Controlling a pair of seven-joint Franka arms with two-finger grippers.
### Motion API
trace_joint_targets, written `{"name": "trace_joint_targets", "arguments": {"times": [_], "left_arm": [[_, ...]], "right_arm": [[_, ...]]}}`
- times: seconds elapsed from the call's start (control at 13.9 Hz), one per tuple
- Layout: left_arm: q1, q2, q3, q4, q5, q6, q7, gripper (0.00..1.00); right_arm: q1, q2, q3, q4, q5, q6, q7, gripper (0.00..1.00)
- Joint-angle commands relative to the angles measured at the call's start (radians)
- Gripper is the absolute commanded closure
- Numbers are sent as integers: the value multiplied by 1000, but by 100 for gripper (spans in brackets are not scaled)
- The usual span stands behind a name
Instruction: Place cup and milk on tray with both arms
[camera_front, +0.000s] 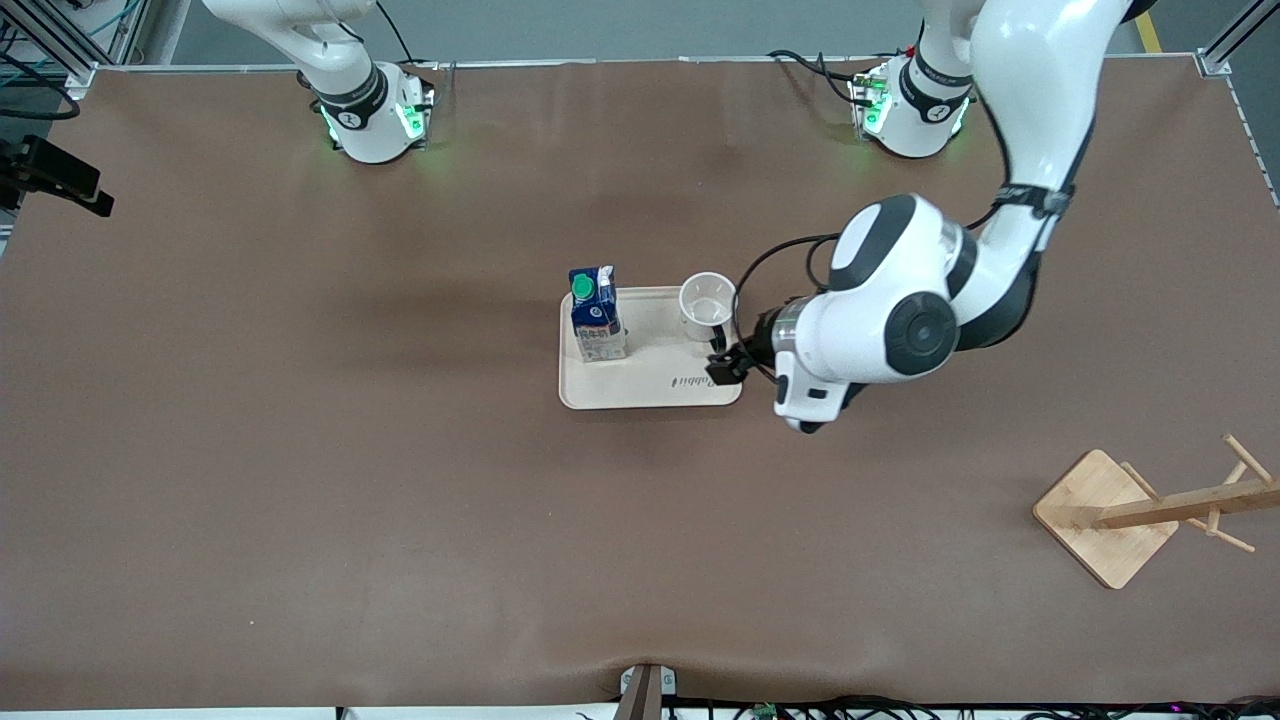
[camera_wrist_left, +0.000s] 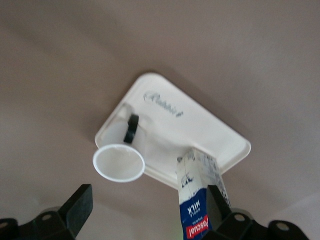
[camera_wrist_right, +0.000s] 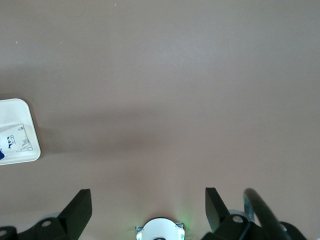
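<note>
Cream tray (camera_front: 650, 390) taken as landmark. Milk (camera_front: 597, 318) upright on tray, at the end toward the right arm. Cup (camera_front: 708, 303) upright on tray, at the corner toward the left arm's end, farther from the front camera than the script word; handle turned toward the left gripper (camera_front: 727, 365). Left gripper high above that tray edge, fingers spread, gripping nothing, cup judged released. Right gripper (camera_wrist_right: 148, 207) waiting over bare table (camera_front: 300, 500), well apart from tray, fingers spread, empty. Both items judged placed. Wooden rack (camera_front: 1140, 510) well apart, unused.
</note>
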Motion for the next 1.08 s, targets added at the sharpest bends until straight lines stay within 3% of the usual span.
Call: {"name": "trace_joint_targets", "arguments": {"times": [0.0,0.43,0.65,1.01], "left_arm": [[45,-57,3,6,108,-21,3,0],[162,-206,9,4,285,-96,114,0],[246,-260,6,6,277,-171,306,0],[341,-264,4,96,276,-323,554,0]], "right_arm": [[-11,8,4,21,8,-15,-13,0],[-17,8,4,31,7,-15,-13,0],[-20,14,4,32,7,-12,-13,0],[-17,14,1,29,7,48,-30,0]]}}
